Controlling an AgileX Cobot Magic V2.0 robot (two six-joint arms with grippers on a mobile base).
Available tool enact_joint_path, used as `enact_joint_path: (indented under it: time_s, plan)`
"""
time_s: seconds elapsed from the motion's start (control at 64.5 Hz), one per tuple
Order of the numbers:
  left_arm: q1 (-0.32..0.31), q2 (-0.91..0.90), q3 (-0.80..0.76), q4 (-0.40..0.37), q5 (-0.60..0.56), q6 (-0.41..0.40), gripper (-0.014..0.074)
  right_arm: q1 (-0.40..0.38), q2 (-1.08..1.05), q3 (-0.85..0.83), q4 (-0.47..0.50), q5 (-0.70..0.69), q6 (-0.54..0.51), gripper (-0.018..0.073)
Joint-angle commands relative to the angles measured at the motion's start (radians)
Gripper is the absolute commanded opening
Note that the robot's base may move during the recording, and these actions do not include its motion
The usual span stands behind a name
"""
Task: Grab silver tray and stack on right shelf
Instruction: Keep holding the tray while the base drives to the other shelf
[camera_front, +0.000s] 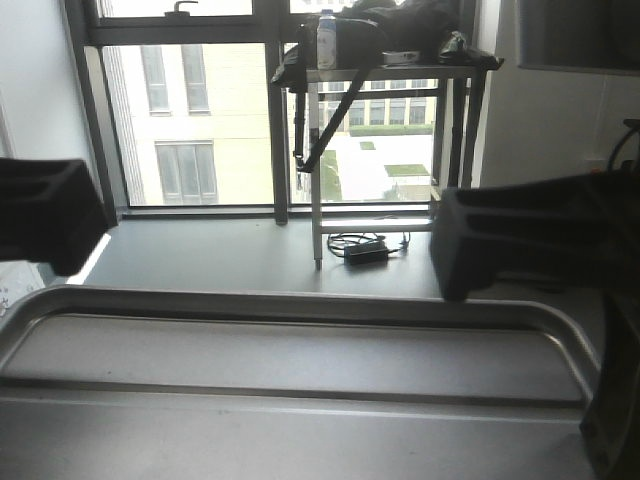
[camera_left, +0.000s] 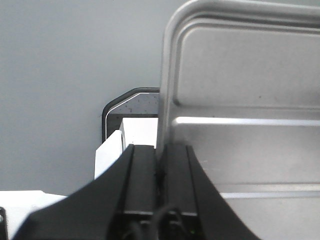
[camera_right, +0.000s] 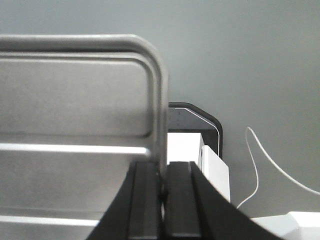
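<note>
The silver tray (camera_front: 300, 360) fills the lower half of the front view, held up level with its two long ridges running left to right. My left gripper (camera_front: 50, 215) is shut on the tray's left rim. In the left wrist view the tray (camera_left: 240, 100) has its rim pinched between the black fingers of the left gripper (camera_left: 160, 147). My right gripper (camera_front: 520, 235) is shut on the right rim, and the right wrist view shows the tray (camera_right: 75, 100) clamped in the right gripper (camera_right: 162, 165). The right shelf is out of view.
Ahead stands a tall metal table (camera_front: 390, 70) bearing a bottle (camera_front: 326, 38) and a black bag, in front of large windows. A power adapter with cables (camera_front: 365, 250) lies on the grey floor. Below the tray, a white box (camera_left: 137, 132) and a white cable (camera_right: 260, 155) show.
</note>
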Motion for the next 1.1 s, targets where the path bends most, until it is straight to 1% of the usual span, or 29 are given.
enact_joint_path:
  time_s: [0.0,1.086]
  plan:
    - [0.0,-0.021,-0.014,0.079,0.282,-0.006,-0.01,-0.008,-0.022,-0.011,-0.077,0.179,-0.014,0.0057]
    - [0.0,-0.021,-0.014,0.079,0.282,-0.006,-0.01,-0.008,-0.022,-0.011,-0.077,0.179,-0.014,0.0057]
